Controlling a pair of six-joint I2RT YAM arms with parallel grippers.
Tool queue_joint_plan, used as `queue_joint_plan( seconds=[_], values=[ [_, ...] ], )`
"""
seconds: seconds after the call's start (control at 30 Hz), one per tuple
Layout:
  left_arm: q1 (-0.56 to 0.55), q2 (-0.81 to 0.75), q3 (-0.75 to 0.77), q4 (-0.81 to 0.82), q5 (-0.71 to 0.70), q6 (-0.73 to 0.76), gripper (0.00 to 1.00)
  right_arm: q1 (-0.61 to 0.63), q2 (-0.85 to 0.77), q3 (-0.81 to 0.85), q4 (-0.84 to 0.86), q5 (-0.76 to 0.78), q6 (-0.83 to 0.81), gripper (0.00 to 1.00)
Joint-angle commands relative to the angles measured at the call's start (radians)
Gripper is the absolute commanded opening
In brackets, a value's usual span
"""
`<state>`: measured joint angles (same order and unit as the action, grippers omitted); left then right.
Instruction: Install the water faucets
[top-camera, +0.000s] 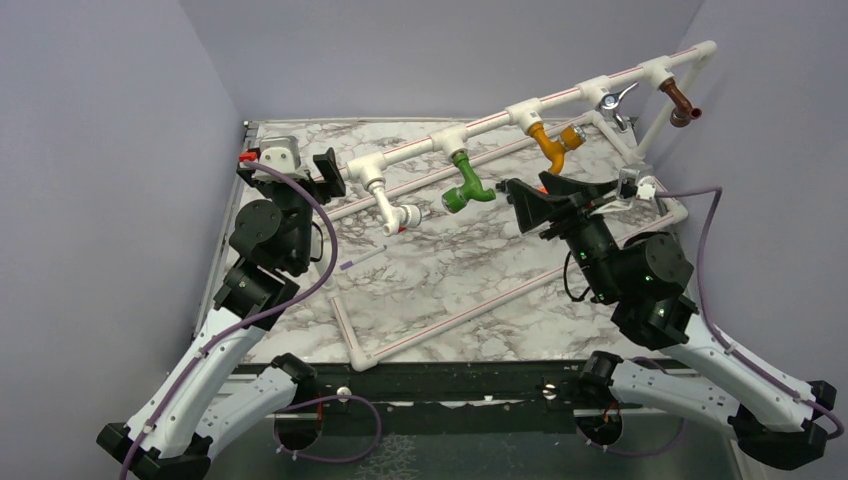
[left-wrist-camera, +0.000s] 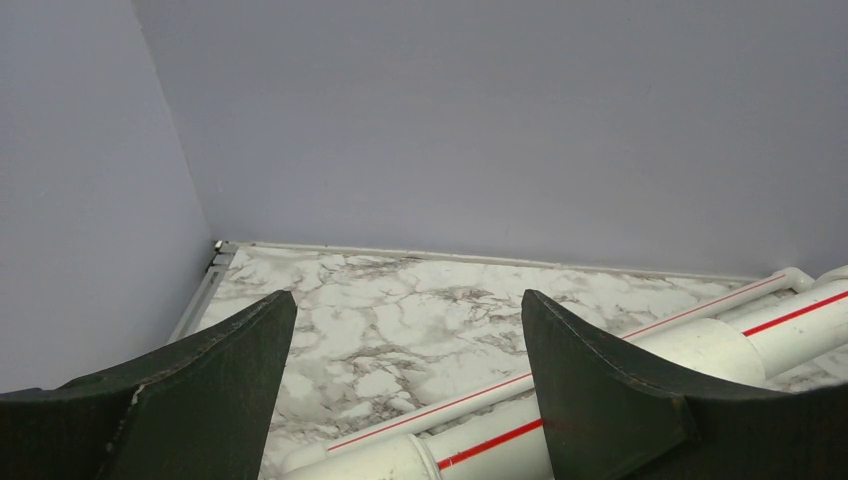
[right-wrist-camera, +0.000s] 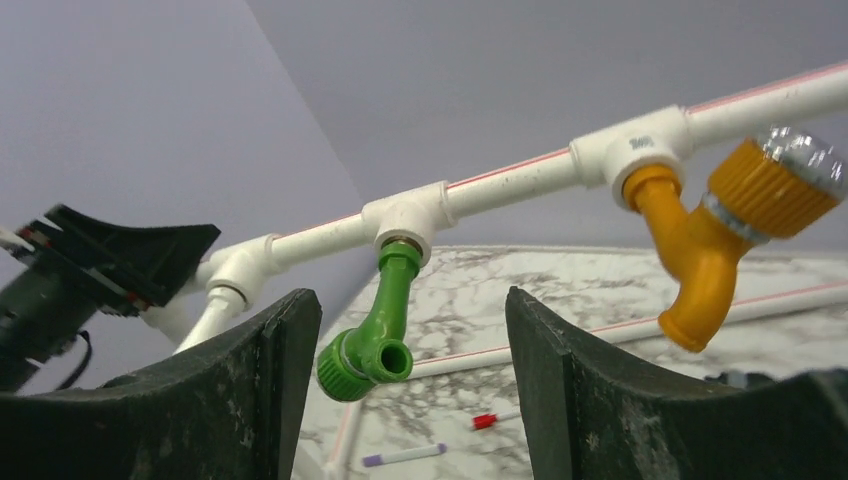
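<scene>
Right arm is raised high, right gripper (top-camera: 528, 190) tilted up, jaws wide and empty — facing the green faucet (top-camera: 467, 185) hanging from the pipe frame (top-camera: 500, 118). Left gripper (top-camera: 302, 165), fingers spread, reaches the frame's left end — tee (right-wrist-camera: 632, 150) marking unreadable.

- The table (top-camera: 450, 275) has a white top veined in grey, like marble.
- A thin metal strip (top-camera: 212, 285) runs along its left edge and on along the far edge.
- A black bar (top-camera: 450, 377) lines the near edge.
- Plain, pale lavender walls close it in: the left wall (top-camera: 100, 150), the back wall (top-camera: 450, 50) and the right wall (top-camera: 780, 90).
- The left and back walls meet at the table's far left corner.
- The light is soft and even.
</scene>
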<state>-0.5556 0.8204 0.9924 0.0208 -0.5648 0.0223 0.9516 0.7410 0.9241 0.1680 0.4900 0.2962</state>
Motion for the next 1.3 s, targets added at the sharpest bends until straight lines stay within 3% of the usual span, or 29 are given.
queue_joint_plan(
  seconds=[0.0, 0.2, 0.37, 0.53, 0.7, 0.83, 1.1, 1.27],
  values=[
    [-0.003, 0.028, -0.02, -0.093, 0.031, 0.002, 0.84, -0.001, -0.028, 0.046, -0.055, -0.14, -0.43, 0.72],
    [-0.003, 0.024, -0.018, -0.092, 0.032, 0.002, 0.84, -0.001, -0.046, 0.07, -0.161, -0.369, -0.877, 0.75],
    [-0.002, 0.023, -0.018, -0.092, 0.03, 0.004, 0.84, -0.001, -0.035, 0.101, -0.358, -0.523, -1.194, 0.77],
    [-0.002, 0.021, -0.018, -0.092, 0.031, 0.004, 0.84, -0.001, 0.001, 0.133, -0.446, -0.536, -1.411, 0.77],
    [-0.001, 0.02, -0.018, -0.092, 0.029, 0.005, 0.84, -0.001, 0.034, 0.105, -0.401, -0.46, -1.621, 0.77],
    [-0.001, 0.019, -0.018, -0.092, 0.029, 0.005, 0.84, -0.001, 0.043, 0.025, -0.254, -0.442, -1.769, 0.77],
    [-0.001, 0.02, -0.02, -0.091, 0.034, 0.004, 0.84, 0.008, 0.112, -0.077, 0.016, -0.393, -1.974, 0.77],
    [-0.001, 0.022, -0.02, -0.09, 0.036, 0.004, 0.84, 0.033, 0.17, -0.079, 0.077, -0.356, -2.106, 0.75]
  ],
)
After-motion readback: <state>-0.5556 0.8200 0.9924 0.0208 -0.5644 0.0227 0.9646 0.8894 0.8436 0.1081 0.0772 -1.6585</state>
